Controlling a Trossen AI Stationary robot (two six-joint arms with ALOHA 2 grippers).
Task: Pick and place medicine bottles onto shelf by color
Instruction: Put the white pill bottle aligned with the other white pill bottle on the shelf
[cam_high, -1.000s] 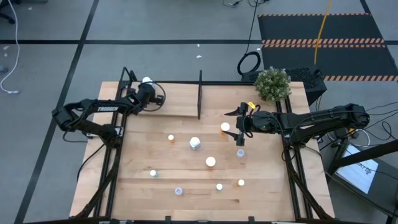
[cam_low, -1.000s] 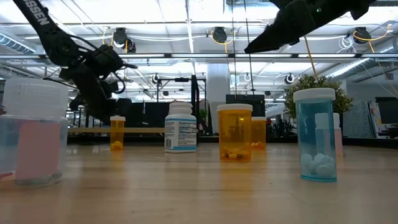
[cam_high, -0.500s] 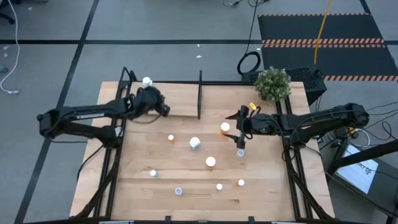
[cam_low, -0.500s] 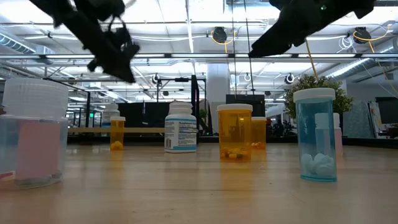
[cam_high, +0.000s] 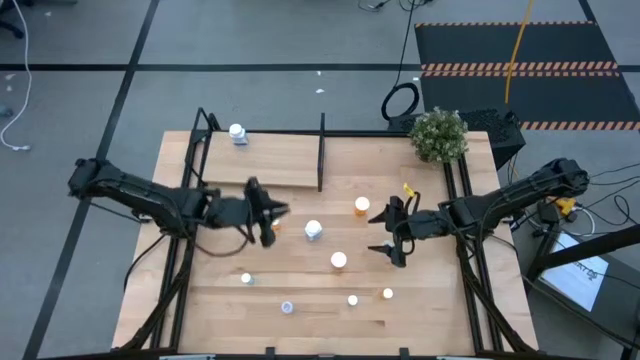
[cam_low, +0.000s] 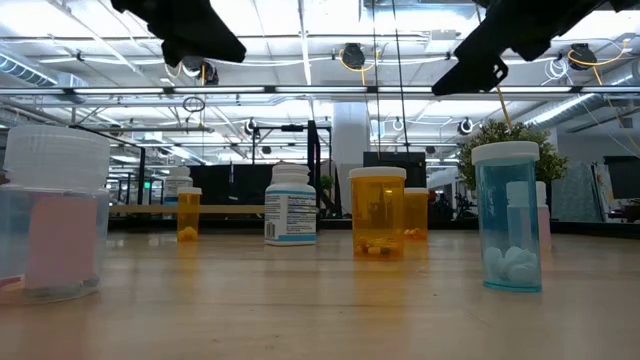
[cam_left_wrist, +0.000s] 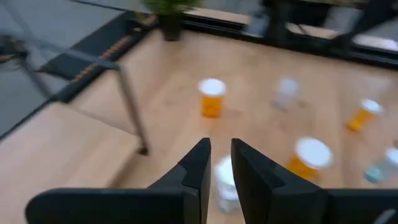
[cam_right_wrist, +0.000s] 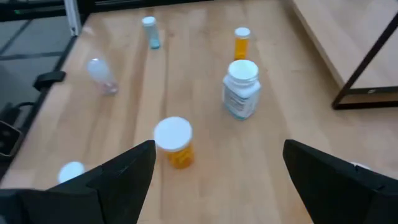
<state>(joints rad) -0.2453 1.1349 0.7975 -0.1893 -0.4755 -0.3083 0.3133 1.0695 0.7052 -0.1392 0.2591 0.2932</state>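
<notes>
left gripper (cam_high: 268, 222): over the table at about 9 o'clock from centre, in front of the shelf's front edge; fingers (cam_left_wrist: 198, 169) nearly together with a thin gap, nothing clamped.
right gripper (cam_high: 392, 232): over the table at about 3 o'clock from centre; fingers (cam_right_wrist: 127, 167) spread wide apart, nothing between them.
shelf (cam_high: 290, 158): light-wood platform along the 12 o'clock side of the table, black upright divider (cam_high: 321, 150) at its 3 o'clock end.
white bottle on shelf (cam_high: 237, 133): upright near the shelf's 10 o'clock corner, the only bottle on it.
small orange bottle (cam_high: 275, 221): on the table just beside the left gripper's fingertips; contact cannot be told.
white labelled bottle (cam_high: 314, 230): upright near table centre, at 3 o'clock from the left gripper.
orange bottle, white cap (cam_high: 361, 206): at 10 o'clock from the right gripper, near it but apart.
second orange bottle (cam_high: 339, 261): at 7 o'clock from the right gripper.
front row: pale bottle (cam_high: 246, 279), another pale one (cam_high: 287, 307), white-capped one (cam_high: 352, 300), small orange one (cam_high: 387, 294), all standing well apart toward the 6 o'clock edge.
low view: pale blue bottle (cam_low: 507, 215) with white pills standing close to the camera.
plant (cam_high: 438, 134): at the table's 1 o'clock corner.
</notes>
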